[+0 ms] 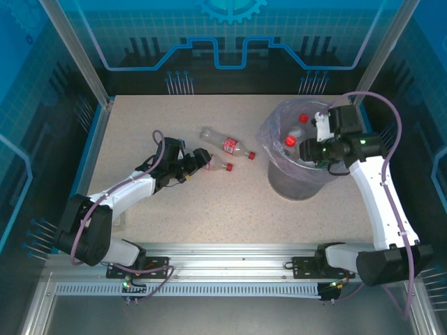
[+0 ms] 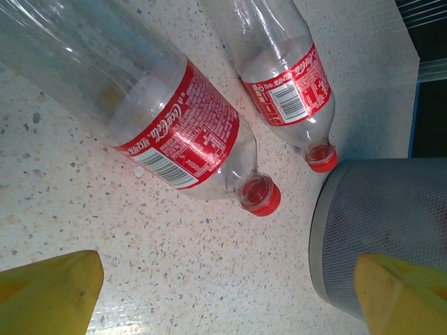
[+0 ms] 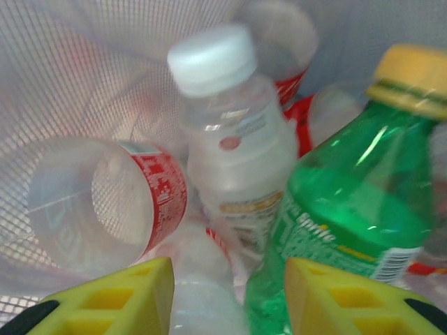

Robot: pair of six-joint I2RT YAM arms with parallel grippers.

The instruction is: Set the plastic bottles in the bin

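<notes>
Bottles (image 1: 228, 146), 2, lie flat on the table (image 1: 209, 209), long axes running left-right, red caps toward the bin (image 1: 283, 185). Left gripper (image 1: 194, 162), spread wide on a low outstretched arm, partly covers the near bottle (image 1: 215, 165) from you. Right gripper (image 1: 305, 148), parted and empty, points down over the bin's blurred contents.

Robotics lab test cell, aluminium frame posts (image 1: 75, 50), blue gear-printed wall panels (image 1: 300, 35), speckled tabletop (image 1: 209, 202)
</notes>
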